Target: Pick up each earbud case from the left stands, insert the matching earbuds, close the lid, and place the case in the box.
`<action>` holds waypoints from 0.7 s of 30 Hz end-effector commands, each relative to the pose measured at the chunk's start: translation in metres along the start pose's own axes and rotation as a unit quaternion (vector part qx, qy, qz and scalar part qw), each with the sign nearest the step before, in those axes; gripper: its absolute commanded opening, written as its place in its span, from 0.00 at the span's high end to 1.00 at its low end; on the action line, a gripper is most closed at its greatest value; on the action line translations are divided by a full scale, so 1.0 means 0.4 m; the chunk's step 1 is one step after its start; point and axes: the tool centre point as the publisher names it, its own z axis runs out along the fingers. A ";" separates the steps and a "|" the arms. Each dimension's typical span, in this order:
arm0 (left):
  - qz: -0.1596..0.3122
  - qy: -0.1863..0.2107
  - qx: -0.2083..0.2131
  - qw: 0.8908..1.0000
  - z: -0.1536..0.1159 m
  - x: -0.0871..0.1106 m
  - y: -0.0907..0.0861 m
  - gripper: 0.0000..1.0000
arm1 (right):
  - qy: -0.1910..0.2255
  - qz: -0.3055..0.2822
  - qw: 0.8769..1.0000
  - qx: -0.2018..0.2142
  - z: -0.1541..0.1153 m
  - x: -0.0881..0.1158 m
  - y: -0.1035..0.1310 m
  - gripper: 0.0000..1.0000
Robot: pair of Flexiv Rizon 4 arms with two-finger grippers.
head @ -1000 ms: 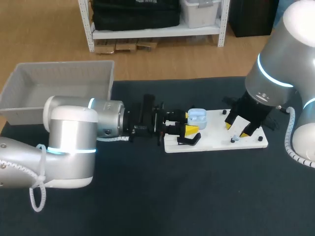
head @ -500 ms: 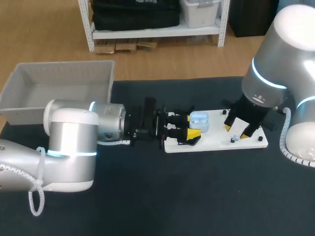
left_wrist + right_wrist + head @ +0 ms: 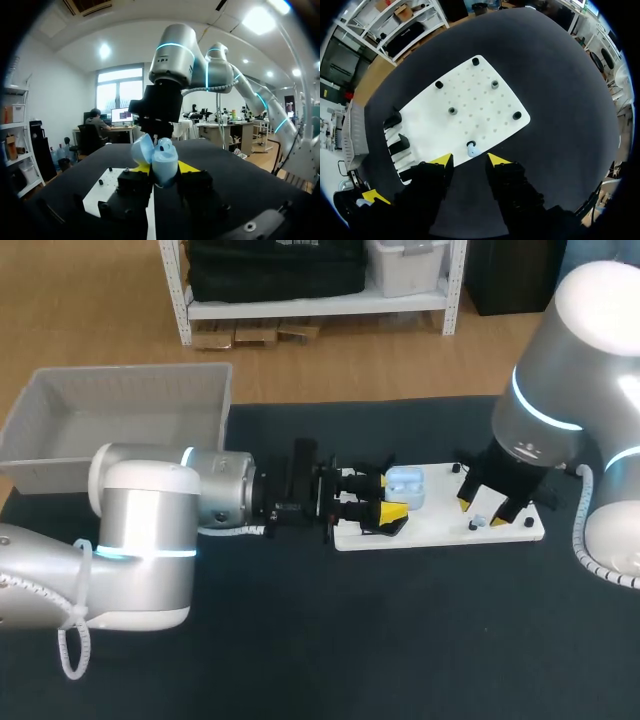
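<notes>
A light blue earbud case [image 3: 405, 486] with its lid up sits between the yellow tips of my left gripper [image 3: 386, 496], which is shut on it over the left end of the white board [image 3: 440, 525]. In the left wrist view the case [image 3: 161, 159] fills the gap between the fingers of the left gripper [image 3: 162, 169]. My right gripper [image 3: 484, 510] hangs open low over the board's right part. A small pale earbud [image 3: 471, 149] stands on a peg just ahead of the right gripper [image 3: 469, 160], with neither finger touching it.
The grey box [image 3: 120, 420] stands at the table's back left. Black stands [image 3: 396, 131] line the left end of the board [image 3: 470, 107], and several small pegs [image 3: 452, 110] dot it. My left gripper's tip [image 3: 370, 196] shows past those stands.
My left gripper has held the case almost still, over the black stands. My right gripper has sunk closer to the earbud on the board.
</notes>
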 end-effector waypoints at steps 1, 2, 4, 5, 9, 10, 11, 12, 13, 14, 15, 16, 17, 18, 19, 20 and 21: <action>-0.002 -0.001 -0.001 1.000 0.001 0.001 -0.004 1.00 | -0.002 -0.001 1.000 -0.001 0.013 0.002 -0.004 0.60; -0.003 -0.001 0.000 1.000 0.002 0.001 -0.005 1.00 | -0.002 -0.001 1.000 -0.001 0.013 0.003 -0.005 0.60; -0.006 0.000 0.001 1.000 0.003 0.002 -0.006 1.00 | -0.002 -0.002 1.000 -0.001 0.014 0.003 -0.005 0.60; -0.007 0.000 0.002 1.000 0.003 0.002 -0.007 1.00 | -0.002 -0.003 1.000 -0.001 0.015 0.003 -0.006 0.60; -0.012 0.002 0.007 1.000 0.003 0.003 -0.013 1.00 | -0.002 -0.007 1.000 -0.001 0.020 0.002 -0.007 0.61; -0.014 0.003 0.008 1.000 0.003 0.004 -0.014 1.00 | -0.001 -0.008 1.000 -0.001 0.020 0.002 -0.007 0.60; -0.015 0.005 0.010 1.000 0.003 0.005 -0.016 1.00 | -0.001 -0.009 1.000 -0.001 0.022 0.002 -0.007 0.61; -0.015 0.005 0.011 1.000 0.002 0.005 -0.017 1.00 | -0.002 -0.011 1.000 -0.001 0.023 0.002 -0.007 0.61; -0.016 0.006 0.012 1.000 0.001 0.005 -0.019 1.00 | -0.002 -0.012 1.000 -0.001 0.024 0.002 -0.007 0.61; -0.016 0.007 0.012 1.000 0.001 0.006 -0.020 1.00 | -0.001 -0.014 1.000 -0.001 0.026 0.002 -0.007 0.61; -0.016 0.008 0.012 1.000 0.000 0.006 -0.020 1.00 | -0.001 -0.015 1.000 0.000 0.027 0.003 -0.008 0.61; -0.016 0.008 0.012 1.000 0.000 0.006 -0.020 1.00 | -0.001 -0.016 1.000 0.000 0.029 0.003 -0.008 0.61; -0.016 0.008 0.012 1.000 0.000 0.006 -0.020 1.00 | 0.000 -0.018 1.000 0.001 0.030 0.004 -0.008 0.61; -0.016 0.008 0.012 1.000 0.000 0.006 -0.020 1.00 | 0.000 -0.019 1.000 0.002 0.033 0.004 -0.008 0.62; -0.016 0.008 0.012 1.000 0.000 0.006 -0.020 1.00 | 0.000 -0.021 1.000 0.003 0.035 0.004 -0.007 0.62; -0.016 0.008 0.012 1.000 0.000 0.006 -0.020 1.00 | 0.000 -0.021 1.000 0.003 0.036 0.004 -0.007 0.62; -0.016 0.008 0.012 1.000 0.000 0.006 -0.020 1.00 | 0.001 -0.022 1.000 0.003 0.038 0.003 -0.007 0.62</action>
